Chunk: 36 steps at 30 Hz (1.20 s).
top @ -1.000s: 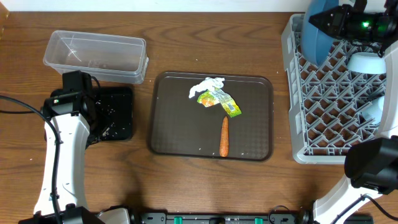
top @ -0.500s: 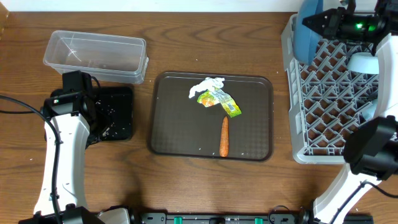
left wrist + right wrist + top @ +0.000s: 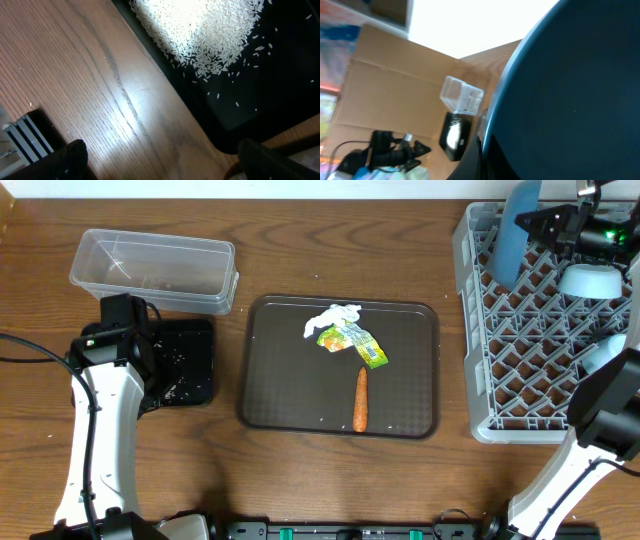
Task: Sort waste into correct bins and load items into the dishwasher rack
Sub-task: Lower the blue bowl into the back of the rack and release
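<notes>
My right gripper is shut on the rim of the dark blue dish, which stands nearly on edge in the back left of the grey rack. The dish fills the right half of the right wrist view. The light blue bowl and the white cup sit in the rack. My left gripper is open and empty over the wood beside the black tray, which holds the rice. The tissue, wrapper and carrot lie on the brown tray. I cannot make out the chopsticks.
The brown serving tray lies in the middle of the table. The clear tub stands at the back left, just behind the black tray. The left arm reaches along the left side.
My right gripper has turned the dark blue dish from broadside to nearly edge-on and shifted it a little right over the rack. The left arm has not moved.
</notes>
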### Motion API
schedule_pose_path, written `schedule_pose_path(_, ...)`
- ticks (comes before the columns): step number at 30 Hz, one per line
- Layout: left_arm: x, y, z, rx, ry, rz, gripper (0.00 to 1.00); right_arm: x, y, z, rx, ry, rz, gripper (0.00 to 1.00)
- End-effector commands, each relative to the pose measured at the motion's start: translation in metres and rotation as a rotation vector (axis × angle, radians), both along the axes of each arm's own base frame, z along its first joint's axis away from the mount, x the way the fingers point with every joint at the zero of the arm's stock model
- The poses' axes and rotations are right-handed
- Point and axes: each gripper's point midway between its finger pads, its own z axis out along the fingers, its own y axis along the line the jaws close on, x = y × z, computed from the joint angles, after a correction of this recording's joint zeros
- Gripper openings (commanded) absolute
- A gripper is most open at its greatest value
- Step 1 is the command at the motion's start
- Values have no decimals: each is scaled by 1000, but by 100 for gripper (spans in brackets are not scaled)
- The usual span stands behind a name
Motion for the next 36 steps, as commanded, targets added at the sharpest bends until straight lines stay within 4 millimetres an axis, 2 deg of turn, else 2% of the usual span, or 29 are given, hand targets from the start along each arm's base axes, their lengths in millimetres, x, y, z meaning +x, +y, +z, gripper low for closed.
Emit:
schedule_pose_path(1, 2, 4, 5, 14, -13, 21, 99, -1, 7, -3, 110, -1, 59, 1)
schedule_pose_path(9, 2, 4, 5, 14, -13, 21, 99, 1, -2, -19, 70, 69, 10, 1)
schedule_pose_path(18, 2, 4, 5, 14, -13, 21, 99, -6, -48, -54, -60, 225, -143, 1)
schedule_pose_path(27, 2, 4, 5, 14, -13, 21, 99, -18, -75, -77, -171, 318, -215, 1)
schedule_pose_path(32, 2, 4, 5, 14, -13, 21, 99, -24, -86, -87, -216, 374, -251, 14)
schedule_pose_path(36, 2, 4, 5, 14, -13, 21, 99, -35, -108, -105, -326, 517, -344, 17)
